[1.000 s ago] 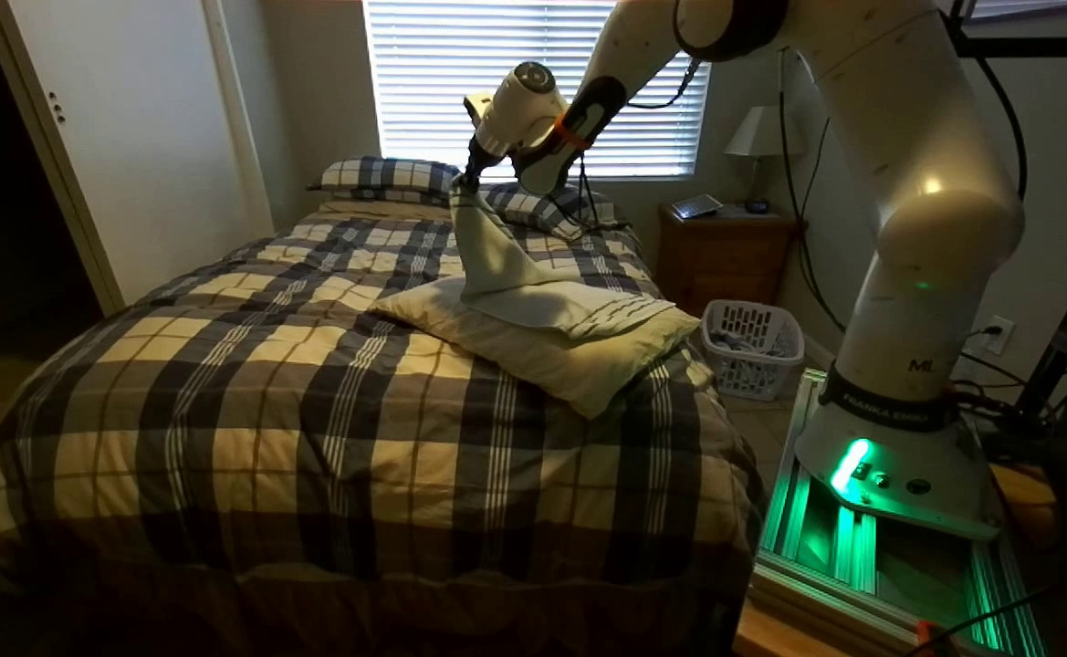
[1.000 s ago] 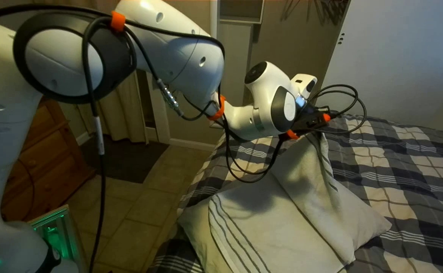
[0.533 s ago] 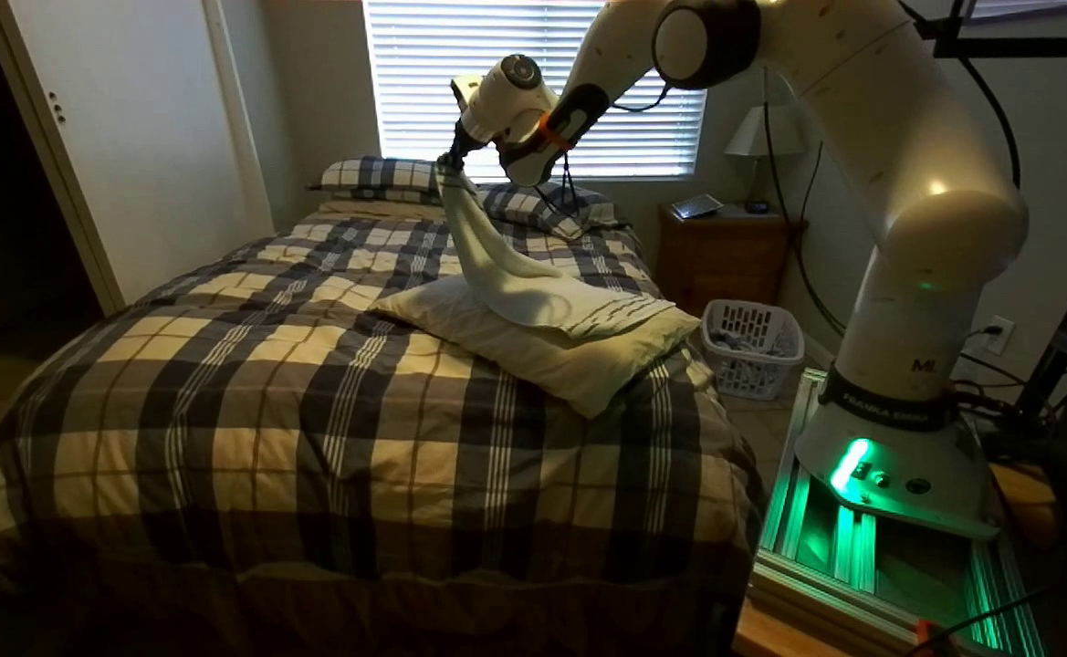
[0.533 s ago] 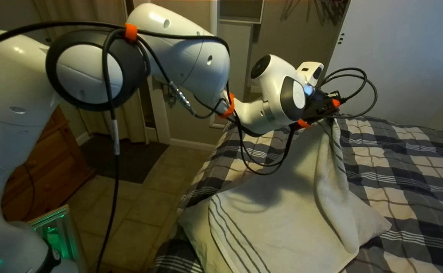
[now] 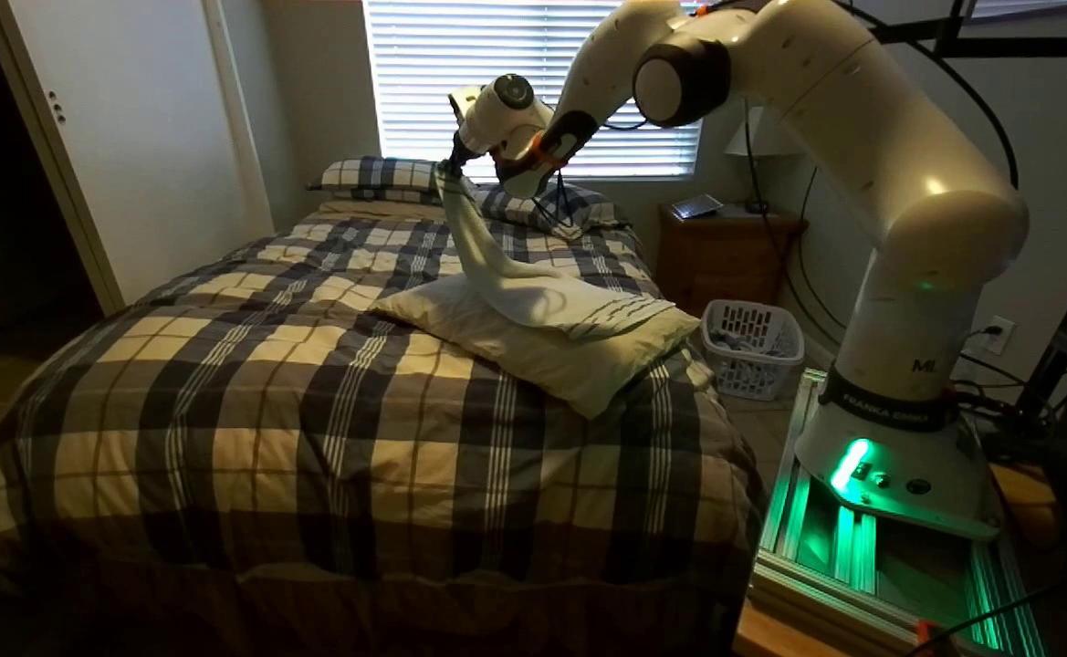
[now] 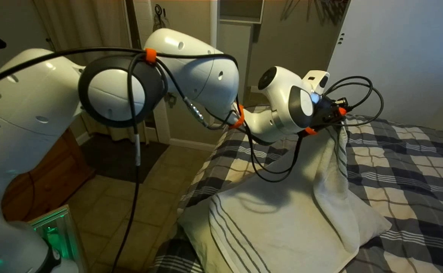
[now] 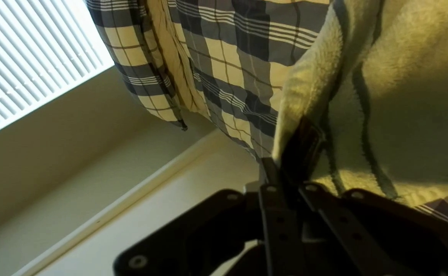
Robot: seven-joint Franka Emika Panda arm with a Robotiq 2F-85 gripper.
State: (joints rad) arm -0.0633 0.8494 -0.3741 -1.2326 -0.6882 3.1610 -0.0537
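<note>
Over the bed (image 5: pixel 314 456), the gripper (image 7: pixel 285 157) clamps the towel (image 6: pixel 289 227) near its dark stripes; expect soft, light, limp handling and pinch at a folded edge.

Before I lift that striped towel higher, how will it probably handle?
Probably floppy: the towel curves down from the gripper. Fuzzy in the wrist view, it seems unlikely to slip. It may drag on the pillow, where its lower part lies.
</note>
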